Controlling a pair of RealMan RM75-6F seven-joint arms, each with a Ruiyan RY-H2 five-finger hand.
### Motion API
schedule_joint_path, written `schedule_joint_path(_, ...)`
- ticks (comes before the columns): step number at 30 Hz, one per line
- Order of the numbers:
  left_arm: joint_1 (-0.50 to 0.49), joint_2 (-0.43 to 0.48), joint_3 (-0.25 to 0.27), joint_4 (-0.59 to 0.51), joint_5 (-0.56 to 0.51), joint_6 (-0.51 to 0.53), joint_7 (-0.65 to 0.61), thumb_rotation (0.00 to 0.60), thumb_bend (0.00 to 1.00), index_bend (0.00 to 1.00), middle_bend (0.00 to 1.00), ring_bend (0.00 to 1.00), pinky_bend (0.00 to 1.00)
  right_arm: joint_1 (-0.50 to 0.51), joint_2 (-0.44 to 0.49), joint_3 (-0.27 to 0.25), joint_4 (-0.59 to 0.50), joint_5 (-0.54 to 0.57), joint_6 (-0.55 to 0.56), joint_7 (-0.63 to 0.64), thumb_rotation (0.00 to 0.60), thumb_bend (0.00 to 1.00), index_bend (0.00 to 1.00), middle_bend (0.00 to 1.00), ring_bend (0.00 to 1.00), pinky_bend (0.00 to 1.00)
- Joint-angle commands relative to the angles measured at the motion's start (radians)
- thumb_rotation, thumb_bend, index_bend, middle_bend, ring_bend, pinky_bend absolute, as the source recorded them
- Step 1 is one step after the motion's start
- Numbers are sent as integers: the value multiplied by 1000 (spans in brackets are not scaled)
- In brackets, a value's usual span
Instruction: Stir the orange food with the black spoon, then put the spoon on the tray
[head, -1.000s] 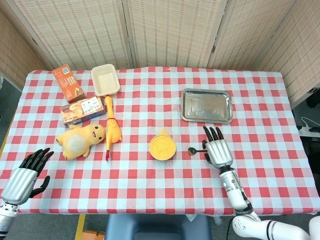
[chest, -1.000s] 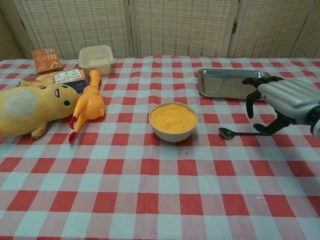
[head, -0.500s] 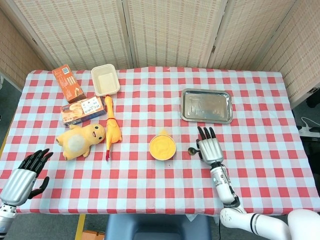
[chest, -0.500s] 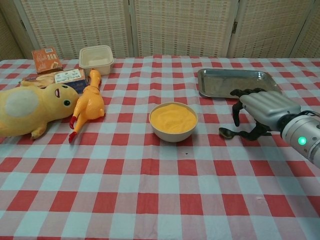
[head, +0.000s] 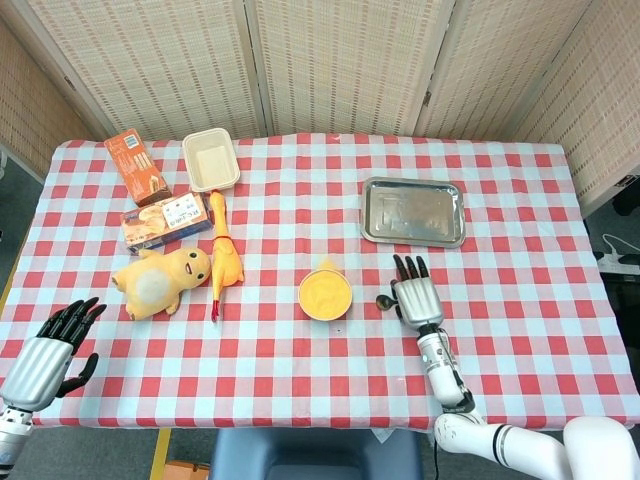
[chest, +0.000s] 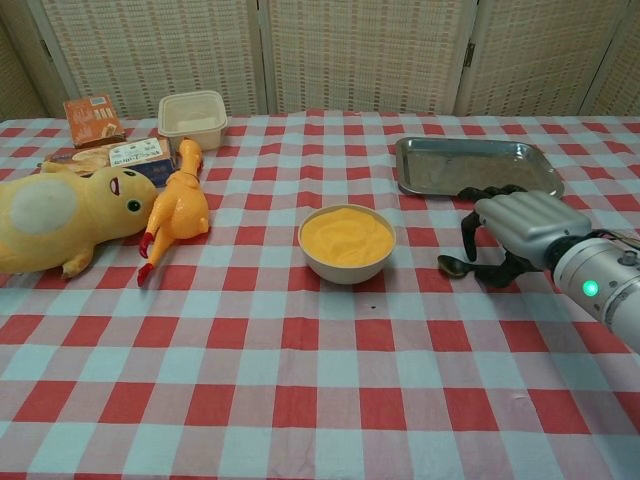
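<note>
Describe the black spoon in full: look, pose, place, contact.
The black spoon is small and dark, lying flat on the checked tablecloth, right of the bowl of orange food, bowl end toward it. Only that end and a bit of handle show; the right hand covers the rest, fingers curled down around it. Whether they grip cannot be told.

Bright even light, soft shadows (frames sharp).

We see our right hand (chest: 515, 222) low over the checked tablecloth (chest: 300, 380), its dark fingers (chest: 470, 232) curled down around the handle of the black spoon (chest: 452, 265). The spoon bowl lies on the cloth just right of the bowl of orange food (chest: 346, 242). The metal tray (chest: 474, 165) stands behind the hand. If the fingers really grip the handle, we cannot tell.
</note>
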Motion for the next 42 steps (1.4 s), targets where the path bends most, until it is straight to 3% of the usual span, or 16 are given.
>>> schedule_joint_path(1,0,0,0,0,1,1,0,600,513,0,0,0,122,3,-4,-1,6,5,-3,0,600,275,527,28,0,0)
schedule_joint_path(24,0,-3,2,9,13,10,-9,600,511,0,0,0,123,13,-15,-10,18,6,5,22,600,281,604,52,0,14)
schedule_joint_path(42,3,9,10,4,33,26,-38,600,512,0,0,0,123,33,74,43,-216,1,99,-70,600,281,625,67,0,15)
